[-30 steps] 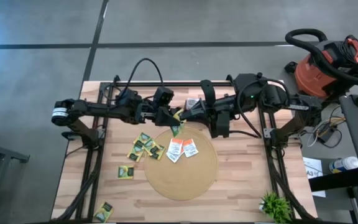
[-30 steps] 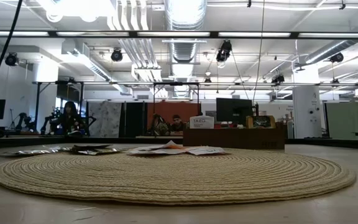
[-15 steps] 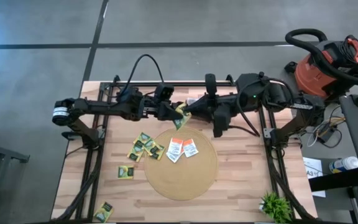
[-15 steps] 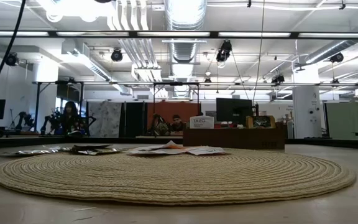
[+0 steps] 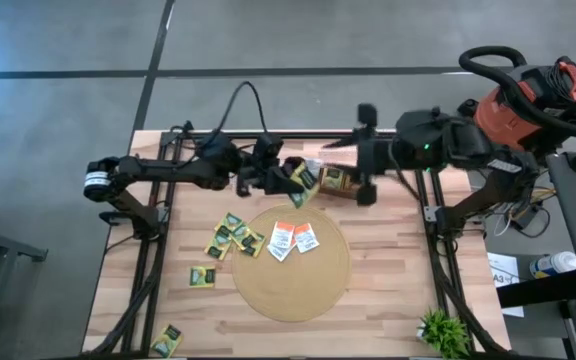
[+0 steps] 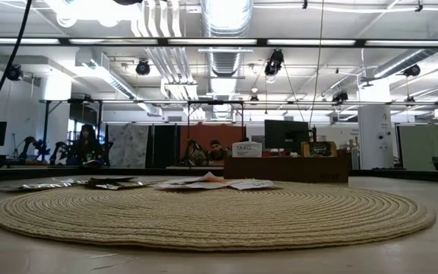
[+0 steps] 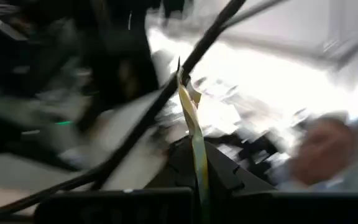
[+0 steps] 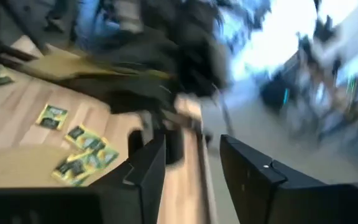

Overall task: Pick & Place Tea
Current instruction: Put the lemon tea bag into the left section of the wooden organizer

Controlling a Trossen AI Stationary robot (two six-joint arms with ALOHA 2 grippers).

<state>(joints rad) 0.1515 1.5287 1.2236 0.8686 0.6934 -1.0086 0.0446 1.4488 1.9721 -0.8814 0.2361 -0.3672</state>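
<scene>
Right claw (image 5: 365,150) pulled back toward 3 o'clock, fingers apart, empty; left claw (image 5: 286,176) clenched on yellow sachet (image 5: 302,178), wrist views blurred.

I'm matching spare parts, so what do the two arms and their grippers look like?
Both arms are dark, tubular and jointed. The left arm has a silver ring at its base and a black cable looping above. The right arm shows a small green light. The right gripper's fingers are flat black blades.

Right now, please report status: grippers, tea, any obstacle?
Left gripper shut on yellow-green sachet, above table's far edge. Right gripper open, empty, beside wooden box. Nothing seen blocking.
</scene>
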